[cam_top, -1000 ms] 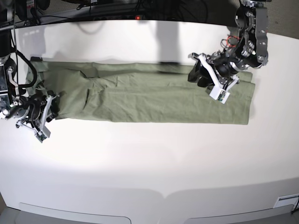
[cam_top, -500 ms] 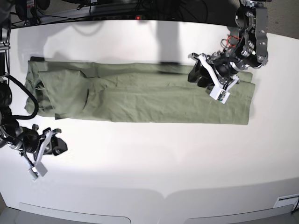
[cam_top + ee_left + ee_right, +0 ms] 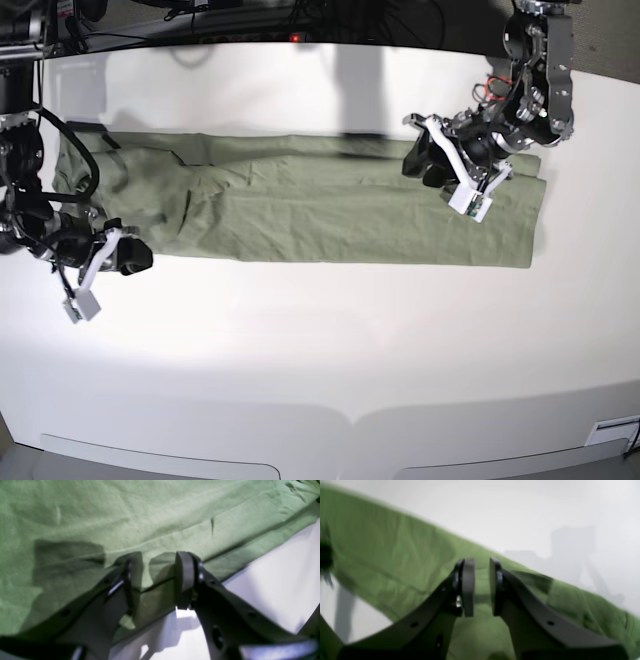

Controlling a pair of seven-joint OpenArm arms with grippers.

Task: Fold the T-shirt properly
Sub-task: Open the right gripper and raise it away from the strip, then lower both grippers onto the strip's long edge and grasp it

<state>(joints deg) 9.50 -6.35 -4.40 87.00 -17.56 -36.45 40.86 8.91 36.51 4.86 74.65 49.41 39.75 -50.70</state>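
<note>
The sage-green T-shirt [image 3: 320, 210] lies as a long, wrinkled strip across the far half of the white table [image 3: 320, 340]. My left gripper [image 3: 425, 168] hovers over its right part. In the left wrist view the left gripper [image 3: 156, 580] has its jaws apart, straddling a folded edge of the T-shirt [image 3: 150, 517], with nothing clamped. My right gripper [image 3: 135, 257] is by the shirt's near-left corner. In the blurred right wrist view the right gripper [image 3: 482, 587] has its jaws parted by a narrow gap and empty, with the T-shirt [image 3: 395, 555] below and beyond them.
Dark cables and equipment [image 3: 250, 20] run along the table's far edge. The right arm's cable and body [image 3: 20, 200] cover the shirt's left end. A small white label [image 3: 615, 430] sits at the front right corner.
My right gripper left the shirt's left edge, swung toward the table's front, then came back up beside the near-left corner. The shirt's left end shifted slightly. The left arm has not moved.
</note>
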